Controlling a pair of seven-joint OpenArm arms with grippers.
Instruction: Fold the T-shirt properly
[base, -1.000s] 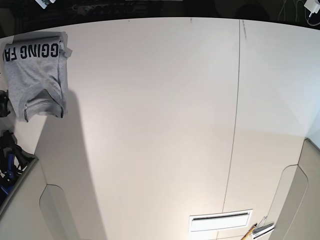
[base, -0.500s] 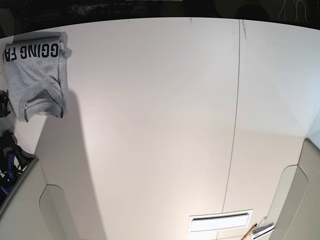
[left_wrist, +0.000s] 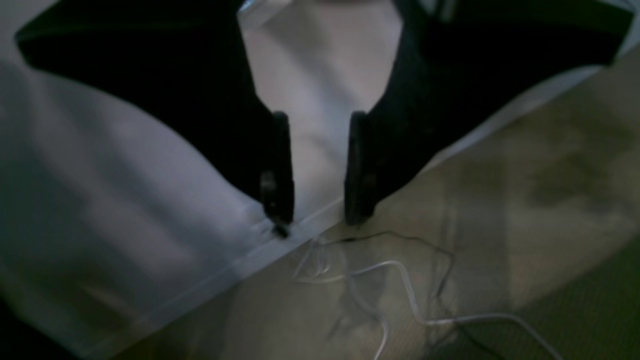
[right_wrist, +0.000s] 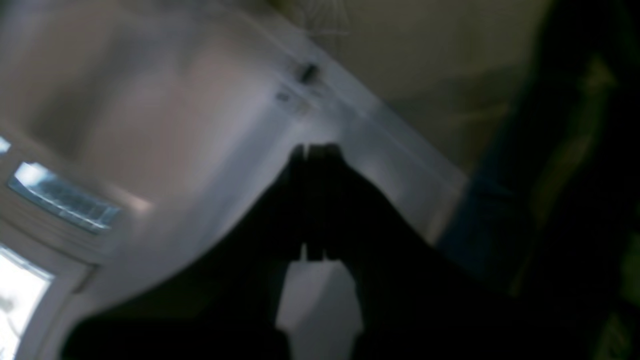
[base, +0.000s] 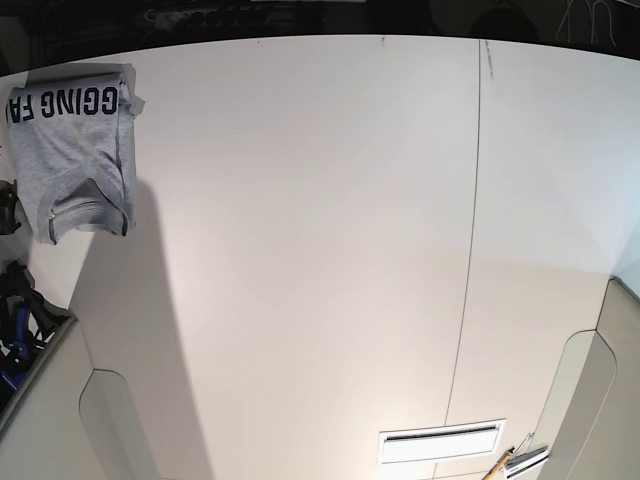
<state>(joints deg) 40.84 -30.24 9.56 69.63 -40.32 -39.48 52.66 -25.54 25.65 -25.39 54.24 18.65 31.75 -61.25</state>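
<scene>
The T-shirt (base: 75, 150) lies folded into a small heather-grey packet at the far left corner of the white table (base: 320, 250), with dark block lettering showing along its far edge. Neither gripper shows in the base view. In the left wrist view my left gripper (left_wrist: 317, 222) is open and empty, and its dark fingers (left_wrist: 277, 165) hang over the table's edge (left_wrist: 200, 285). In the right wrist view my right gripper (right_wrist: 315, 150) is shut, holds nothing, and sits above a table edge (right_wrist: 380, 125). The T-shirt shows in neither wrist view.
A thin seam (base: 470, 250) runs down the table on the right. A white slotted panel (base: 440, 440) sits at the near edge. Dark gear (base: 20, 310) stands off the table's left side. Thin cables (left_wrist: 400, 280) lie on the floor beyond the edge.
Small white things at the top left and top right corners of the base view have gone out of the frame. The T-shirt has not moved.
</scene>
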